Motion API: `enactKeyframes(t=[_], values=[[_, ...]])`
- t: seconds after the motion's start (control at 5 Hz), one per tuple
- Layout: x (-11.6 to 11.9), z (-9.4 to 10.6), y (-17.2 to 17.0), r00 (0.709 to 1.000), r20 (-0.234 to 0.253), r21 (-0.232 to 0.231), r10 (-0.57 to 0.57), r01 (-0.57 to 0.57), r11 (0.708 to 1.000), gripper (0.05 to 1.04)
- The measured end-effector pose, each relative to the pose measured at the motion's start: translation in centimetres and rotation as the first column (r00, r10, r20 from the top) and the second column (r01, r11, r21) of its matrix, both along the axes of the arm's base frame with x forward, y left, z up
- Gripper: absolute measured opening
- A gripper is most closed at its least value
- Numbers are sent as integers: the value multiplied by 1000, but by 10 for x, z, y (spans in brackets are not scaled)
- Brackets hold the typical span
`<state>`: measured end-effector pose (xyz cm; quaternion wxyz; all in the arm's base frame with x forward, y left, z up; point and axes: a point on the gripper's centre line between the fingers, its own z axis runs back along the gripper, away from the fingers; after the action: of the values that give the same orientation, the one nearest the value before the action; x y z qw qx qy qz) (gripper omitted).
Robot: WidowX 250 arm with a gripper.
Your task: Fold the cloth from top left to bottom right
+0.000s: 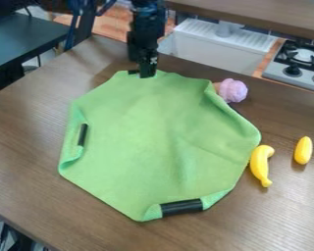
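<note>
The black gripper [146,73] hangs down at the far edge of the green cloth [146,132], left of centre in the view. Its tip overlaps the cloth's top edge; whether it holds the fabric cannot be made out. The cloth lies spread on the table, roughly eight-sided, with soft wrinkles toward the right. Its left edge curls inward around a short black strip [83,135], and the bottom edge is turned up beside a wider black strip [181,207]. The upper right edge is also turned over.
A pink and tan toy ice cream [233,90] touches the cloth's upper right. A yellow banana [260,165] lies against its right edge, with another yellow toy [303,150] farther right on the brown table [28,162]. Beyond the table are a white sink [219,46] and a stove [300,63].
</note>
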<state>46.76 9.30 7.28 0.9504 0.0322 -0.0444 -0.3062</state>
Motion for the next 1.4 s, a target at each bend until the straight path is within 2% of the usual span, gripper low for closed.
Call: enactKeyframes(t=[0.2,0.4,0.6,1.0,1.4], values=[[4,-12,1,999,34,3,-7,6,1000,1001],[6,-5,7,998,55,-3,0,0,1000,1001],[13,5,15,996,87,9,-1,0,1000,1001],[20,-5,17,998,64,6,-4,3,1000,1001],[20,-27,15,1000,8,14,-6,6,1000,962]])
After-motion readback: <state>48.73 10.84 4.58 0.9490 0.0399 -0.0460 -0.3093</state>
